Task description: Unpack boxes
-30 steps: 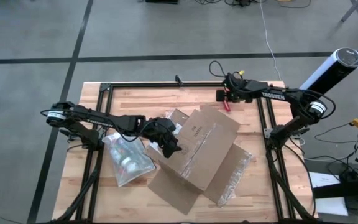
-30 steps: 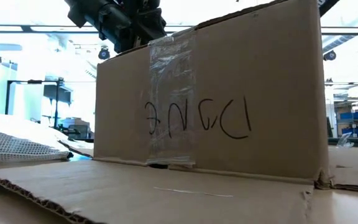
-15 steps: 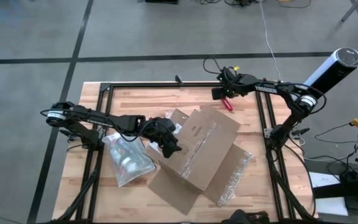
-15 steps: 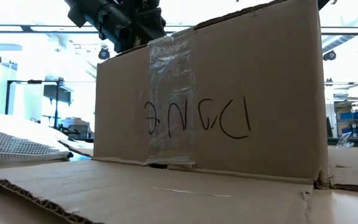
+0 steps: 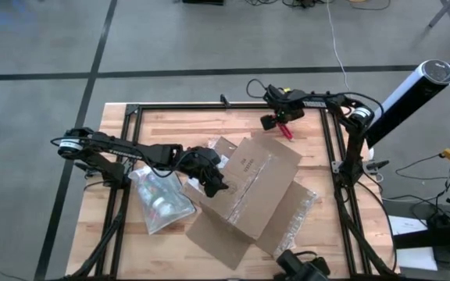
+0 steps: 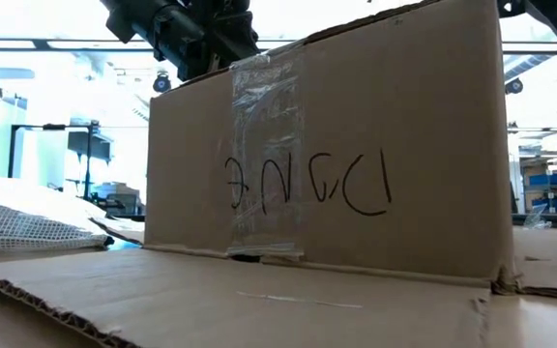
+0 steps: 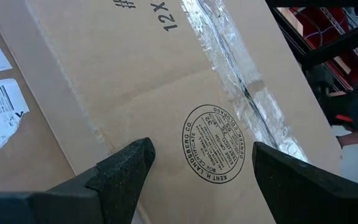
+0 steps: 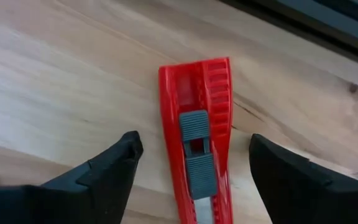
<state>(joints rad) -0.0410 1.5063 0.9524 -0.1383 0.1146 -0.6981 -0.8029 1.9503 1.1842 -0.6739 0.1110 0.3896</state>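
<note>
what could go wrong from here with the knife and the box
The right gripper hangs open over the small red utility knife, which lies flat on the wooden table. Closing off-centre could skid it across the boards instead of pinching it.

The left gripper is open against the brown corrugated cardboard box, gripping nothing. Any push or cut could slide the box onto the translucent pouch beside it.

Items I see: matt brown corrugated cardboard box [image 5: 258,187], glossy clear tape [image 6: 266,155]; ribbed red plastic knife [image 8: 199,152]; pale, smooth-grained wooden desk [image 5: 178,125].
</note>
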